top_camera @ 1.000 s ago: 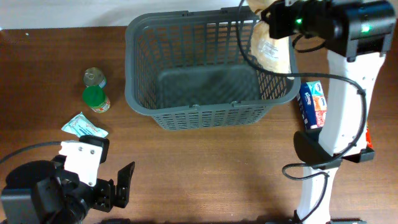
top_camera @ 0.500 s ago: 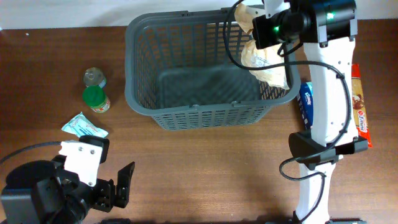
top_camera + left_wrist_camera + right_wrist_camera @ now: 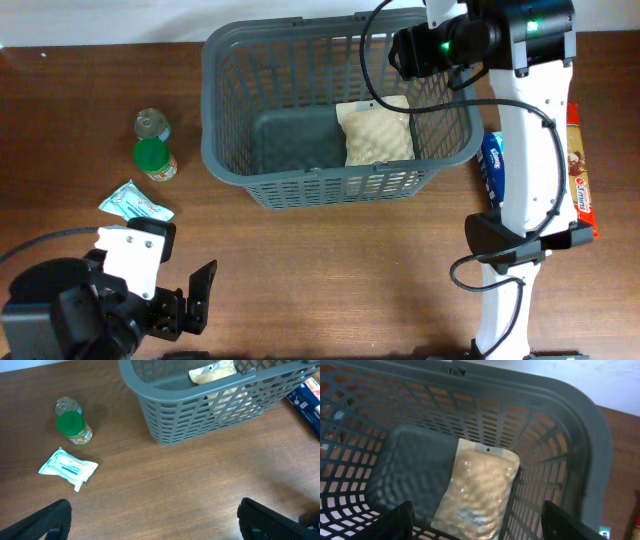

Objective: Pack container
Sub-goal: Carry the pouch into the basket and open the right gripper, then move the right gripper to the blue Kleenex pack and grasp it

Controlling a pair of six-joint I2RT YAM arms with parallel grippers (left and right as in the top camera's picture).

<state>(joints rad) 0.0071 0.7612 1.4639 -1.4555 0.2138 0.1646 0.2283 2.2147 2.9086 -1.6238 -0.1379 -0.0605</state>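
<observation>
The basket (image 3: 340, 188) sits at the far middle of the desk (image 3: 350, 260), a beige pouch (image 3: 375, 135) lying flat in its right half. Above it the right fingers (image 3: 402, 520) are spread wide, holding nothing — the left fingers (image 3: 47, 517), over the desk's near left corner, gape empty too.

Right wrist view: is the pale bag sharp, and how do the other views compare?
Right wrist view: the pale bag in the container is soft and smeared. Overhead view: bag and lattice crisp. Left wrist view: green-lidded jar sharp, but the left tool's fingers are unfocused blobs.
</observation>
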